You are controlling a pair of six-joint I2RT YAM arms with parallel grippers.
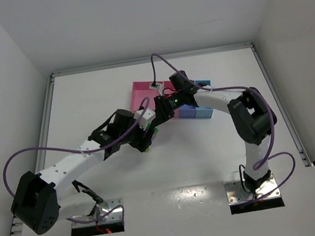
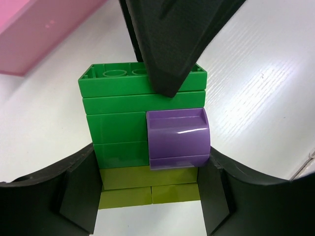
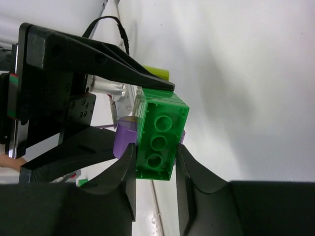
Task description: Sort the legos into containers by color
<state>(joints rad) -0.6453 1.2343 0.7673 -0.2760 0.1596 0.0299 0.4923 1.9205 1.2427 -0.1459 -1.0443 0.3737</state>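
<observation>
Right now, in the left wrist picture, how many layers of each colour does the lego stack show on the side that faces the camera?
Lego stack, facing side:
Green layers: 4
Yellow-green layers: 2
Purple piece: 1
Total: 7

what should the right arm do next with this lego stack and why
Probably pull the right gripper straight away from the lego stack to pop off the top green brick. Its fingers press both sides of that brick, and the left gripper clamps the yellow-green bricks at the other end, so the stack looks braced for separating.
</observation>
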